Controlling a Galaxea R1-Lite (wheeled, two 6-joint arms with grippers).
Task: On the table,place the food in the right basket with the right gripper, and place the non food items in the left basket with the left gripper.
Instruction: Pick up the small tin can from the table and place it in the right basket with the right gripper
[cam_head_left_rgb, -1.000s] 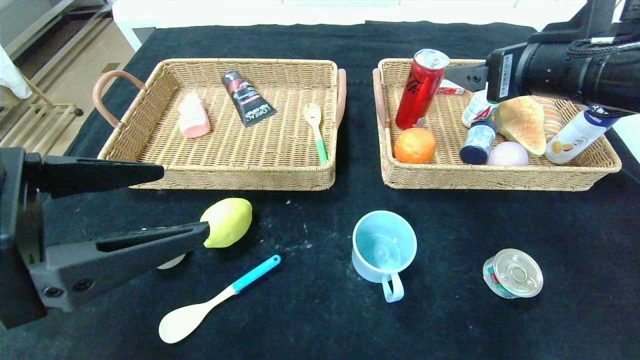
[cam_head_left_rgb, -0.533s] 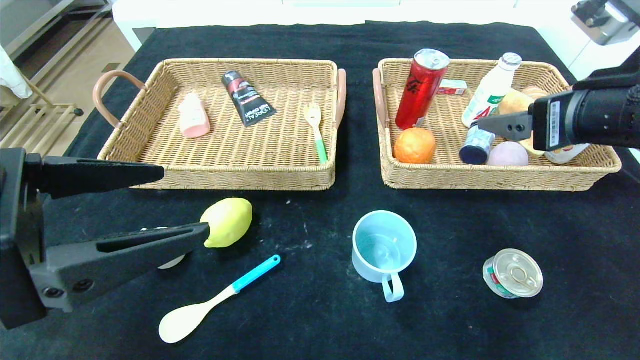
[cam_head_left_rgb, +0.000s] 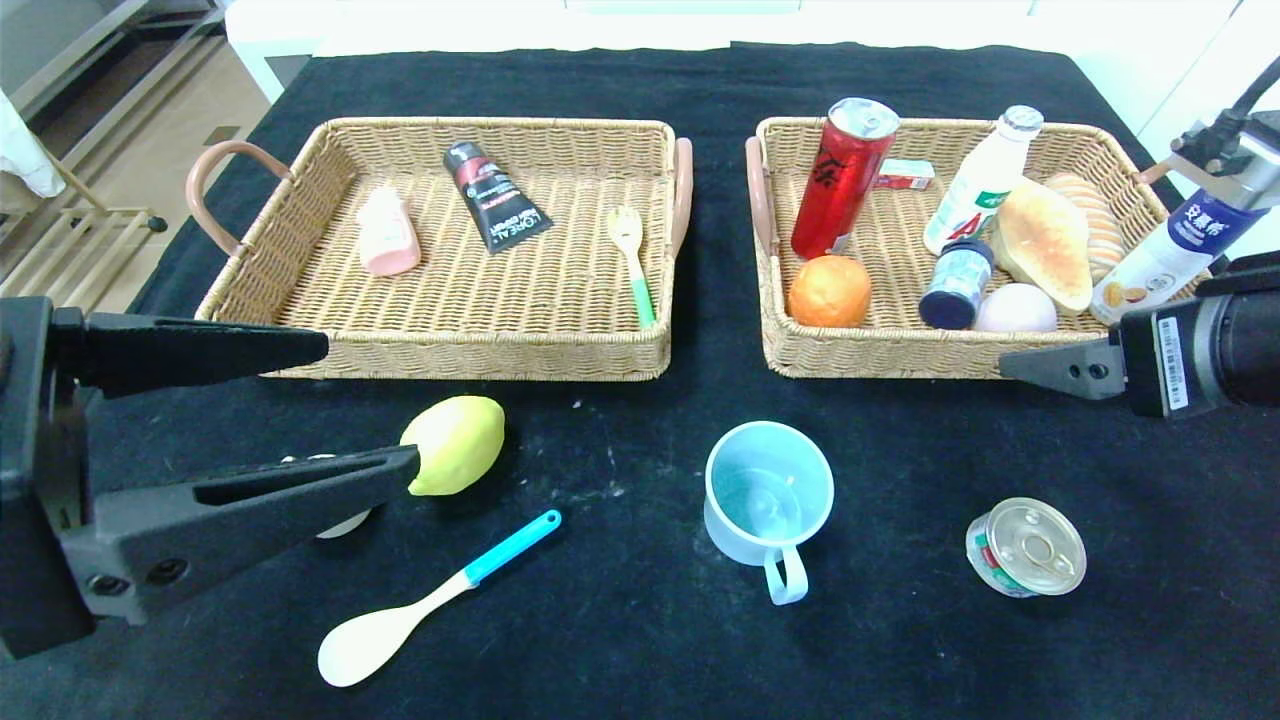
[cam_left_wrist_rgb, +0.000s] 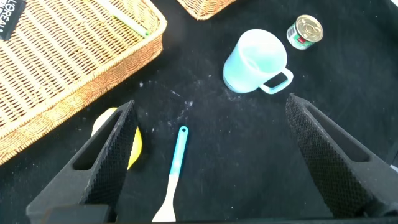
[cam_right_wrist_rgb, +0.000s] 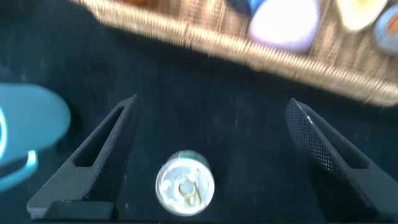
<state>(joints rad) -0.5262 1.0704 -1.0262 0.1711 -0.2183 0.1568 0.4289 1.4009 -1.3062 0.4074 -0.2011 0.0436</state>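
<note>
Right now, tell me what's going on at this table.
A two-armed robot is sorting items into two wicker baskets. The right tool is open and empty, out in front of the right basket, above the small tin can. The left tool is open too, hovering over the blue-handled spoon near the lemon. The light blue mug also waits on the cloth. Neither arm holds anything.
</note>
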